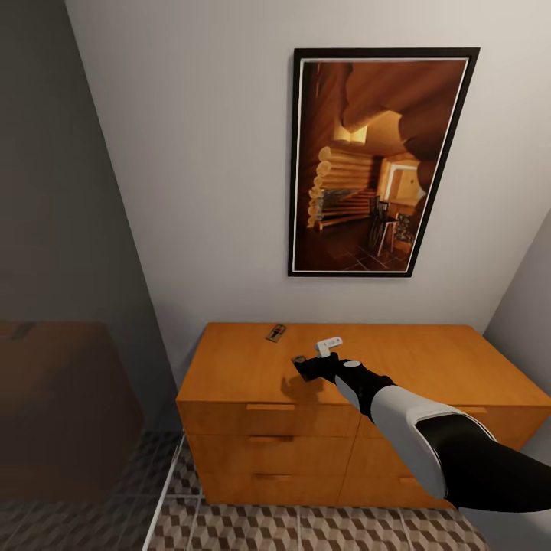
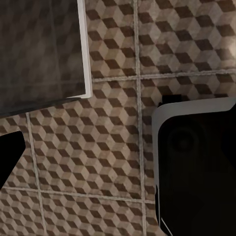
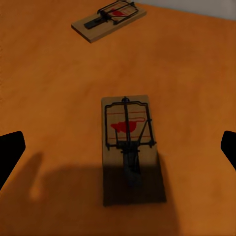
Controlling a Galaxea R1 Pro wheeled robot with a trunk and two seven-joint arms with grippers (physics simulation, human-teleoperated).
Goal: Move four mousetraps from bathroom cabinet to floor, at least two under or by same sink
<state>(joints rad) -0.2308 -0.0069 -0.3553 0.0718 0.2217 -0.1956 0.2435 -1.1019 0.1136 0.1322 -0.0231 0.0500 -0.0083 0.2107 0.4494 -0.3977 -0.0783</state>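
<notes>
**Right arm hovering over a mousetrap on the dresser**

So the right gripper (image 1: 306,366) is hanging over the top of the wooden dresser (image 1: 428,360), roughly mid-way along it and closer to the front edge. Its fingers are spread wide, with the near mousetrap (image 3: 130,145) sitting between them on the wood, not touched by either one. The arm's shadow is falling across the near end of that trap.

A second mousetrap (image 3: 109,20) is lying further back toward the wall, at an angle, well apart from the first; from the head camera it's the small dark thing (image 1: 276,333) near the back edge of the dresser top, left of the gripper.

A framed picture of a log cabin room (image 1: 379,161) is hanging on the wall above the dresser.

The left wrist camera is looking at the cube-pattern floor tiles (image 2: 98,162). I can't tell how the left gripper is set; just a dark bit at the edge of that view.
</notes>
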